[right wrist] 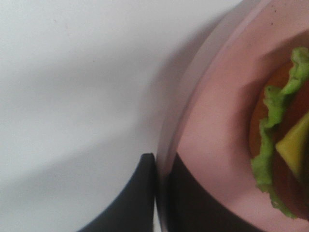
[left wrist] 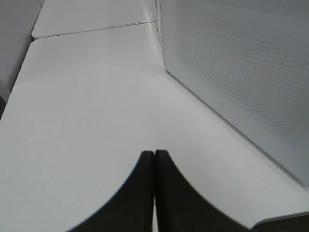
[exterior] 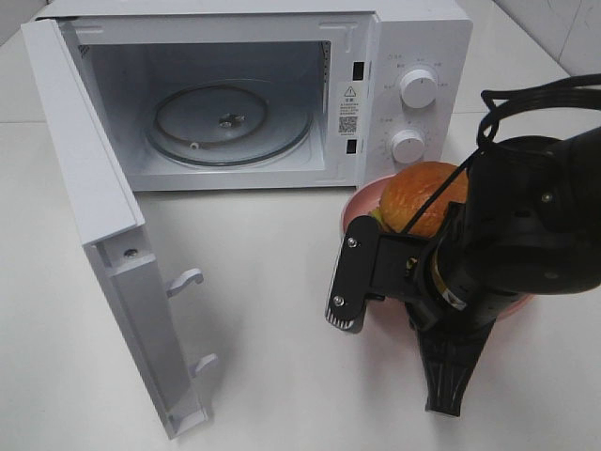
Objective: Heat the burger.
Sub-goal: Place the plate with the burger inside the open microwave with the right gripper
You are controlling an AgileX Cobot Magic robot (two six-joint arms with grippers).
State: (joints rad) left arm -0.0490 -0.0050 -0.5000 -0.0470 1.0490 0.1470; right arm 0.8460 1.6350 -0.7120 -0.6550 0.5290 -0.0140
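At right, near the microwave [exterior: 399, 38] | my right tool [right wrist: 161, 163] pinches the pink plate [right wrist: 215, 125] by its rim, likely so the burger [exterior: 427, 195] rides unsquashed | door [exterior: 84, 160] open to receive it | left tool [left wrist: 154, 159] pressed together, empty

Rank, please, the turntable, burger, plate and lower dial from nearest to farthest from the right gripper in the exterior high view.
From the right gripper:
1. plate, its rim pinched between the jaws.
2. burger, on the plate, just behind.
3. lower dial, on the microwave front, beyond the plate.
4. turntable, inside the microwave, leftmost.
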